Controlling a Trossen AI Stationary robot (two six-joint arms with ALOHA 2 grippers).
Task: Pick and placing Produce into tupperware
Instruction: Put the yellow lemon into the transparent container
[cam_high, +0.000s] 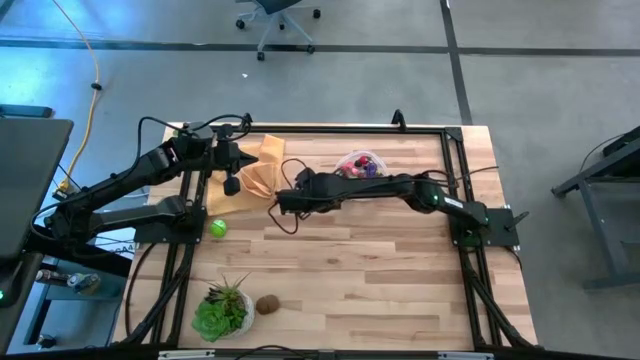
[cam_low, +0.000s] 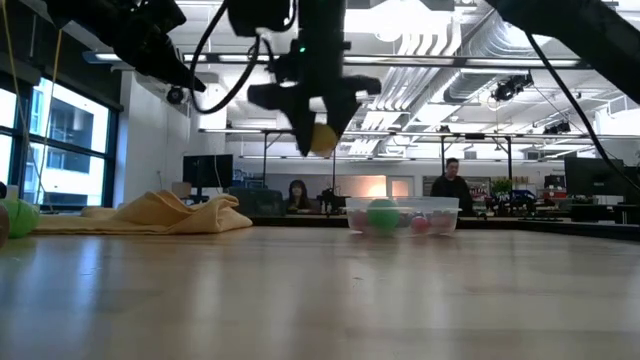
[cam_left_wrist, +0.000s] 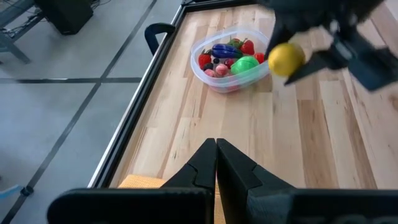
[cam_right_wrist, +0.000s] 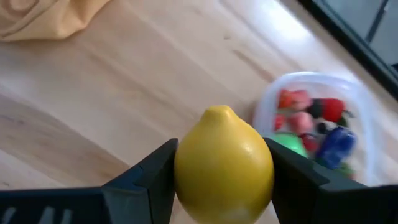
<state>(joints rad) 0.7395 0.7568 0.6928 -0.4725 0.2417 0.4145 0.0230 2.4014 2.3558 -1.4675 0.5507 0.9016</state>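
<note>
One lemon (cam_right_wrist: 224, 163) sits clamped between your right gripper's (cam_right_wrist: 222, 177) fingers (cam_right_wrist: 149, 175), which stand fairly wide around its middle; it hangs above the counter (cam_high: 380, 270), clear of the wood, just left of the tupperware (cam_high: 361, 164).

One tupperware: clear tub near the far edge of the counter, about midway across. You can make out one green ball, one dark blue-purple piece and several red and pink pieces inside; an exact count is not possible.

Two loose produce items on the counter: one green ball (cam_high: 218, 228) by the left edge, one brown piece (cam_high: 267, 304) near the front, just right of the potted plant (cam_high: 222, 310).

One tan-orange cloth (cam_high: 255, 180), crumpled, at the far left corner.

Your left gripper (cam_left_wrist: 216, 163) has its fingers pressed together, holding nothing. It hovers over the cloth at the far left, pointed toward the tub.

Surface: light wood planks with a black frame round the edge. Floor around it is grey concrete with dark lines; an office chair (cam_high: 279, 22) stands beyond the far side. In the low view you see an open office with ceiling ducts, monitors and two people (cam_low: 452, 186) well behind the counter.
</note>
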